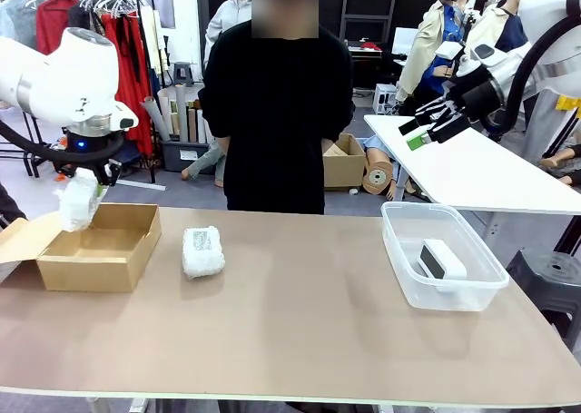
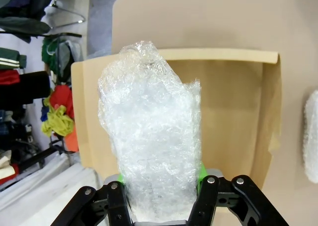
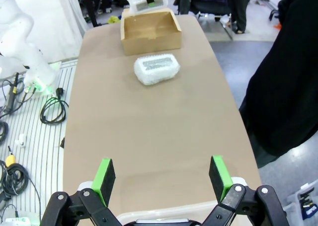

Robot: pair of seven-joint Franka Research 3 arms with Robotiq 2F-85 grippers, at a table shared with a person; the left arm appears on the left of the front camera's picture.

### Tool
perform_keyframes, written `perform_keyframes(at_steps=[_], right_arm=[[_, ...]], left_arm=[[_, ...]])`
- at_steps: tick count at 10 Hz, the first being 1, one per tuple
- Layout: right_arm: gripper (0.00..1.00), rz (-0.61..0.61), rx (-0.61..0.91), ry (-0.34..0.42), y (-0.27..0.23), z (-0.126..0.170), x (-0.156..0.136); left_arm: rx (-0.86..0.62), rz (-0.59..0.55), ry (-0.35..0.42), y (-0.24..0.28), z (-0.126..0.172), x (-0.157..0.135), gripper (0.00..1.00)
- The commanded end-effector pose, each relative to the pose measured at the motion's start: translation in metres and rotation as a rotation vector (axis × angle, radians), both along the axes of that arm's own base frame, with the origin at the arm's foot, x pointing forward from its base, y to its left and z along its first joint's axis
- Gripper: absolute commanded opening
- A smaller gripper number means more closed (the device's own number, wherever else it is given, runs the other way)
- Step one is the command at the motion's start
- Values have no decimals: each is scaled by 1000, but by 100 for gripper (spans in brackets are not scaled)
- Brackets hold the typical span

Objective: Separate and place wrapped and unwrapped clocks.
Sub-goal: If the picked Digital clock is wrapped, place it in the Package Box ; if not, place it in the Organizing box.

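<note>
My left gripper (image 1: 83,188) is shut on a clock wrapped in crinkly bubble wrap (image 1: 77,201), holding it just above the open cardboard box (image 1: 100,245) at the table's left. In the left wrist view the wrapped bundle (image 2: 151,136) stands between the green pads, with the box's inside (image 2: 233,112) below it. A second wrapped clock (image 1: 202,250) lies on the table right of the box; it shows too in the right wrist view (image 3: 157,68). The bare white clock (image 1: 441,259) with a dark screen lies in the clear plastic bin (image 1: 408,281). My right gripper (image 1: 428,125) hangs open, high above the bin.
A person in black (image 1: 275,113) stands at the table's far edge, behind the middle. A white side table (image 1: 481,168) is at the back right. Bare tabletop (image 1: 309,313) stretches between box and bin. Cables (image 3: 52,109) lie on the floor beside the table.
</note>
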State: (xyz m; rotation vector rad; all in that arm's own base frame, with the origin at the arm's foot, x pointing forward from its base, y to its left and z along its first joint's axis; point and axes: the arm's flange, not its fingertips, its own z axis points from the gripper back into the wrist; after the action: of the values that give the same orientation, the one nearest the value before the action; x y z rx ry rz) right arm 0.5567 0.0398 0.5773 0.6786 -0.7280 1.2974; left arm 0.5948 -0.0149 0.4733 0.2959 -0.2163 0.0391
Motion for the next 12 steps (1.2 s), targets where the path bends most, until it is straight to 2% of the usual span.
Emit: perform_keyframes(at_steps=[1,2,3,7,8,12], right_arm=[[100,0,2,-3,0,2,0],[100,0,2,-3,0,2,0],[100,0,2,-3,0,2,0],[100,0,2,-3,0,2,0],[100,0,2,-3,0,2,0],[100,0,2,-3,0,2,0]], left_arm=[[-51,49,-26,9,3,13,0],[-70,54,-19,11,9,12,0],[-20,20,-5,6,-2,6,0],[-37,28,-3,4,-2,10,0],[-12,-21,27,5,-11,17,0],[5,-71,3,8,-26,25,0]])
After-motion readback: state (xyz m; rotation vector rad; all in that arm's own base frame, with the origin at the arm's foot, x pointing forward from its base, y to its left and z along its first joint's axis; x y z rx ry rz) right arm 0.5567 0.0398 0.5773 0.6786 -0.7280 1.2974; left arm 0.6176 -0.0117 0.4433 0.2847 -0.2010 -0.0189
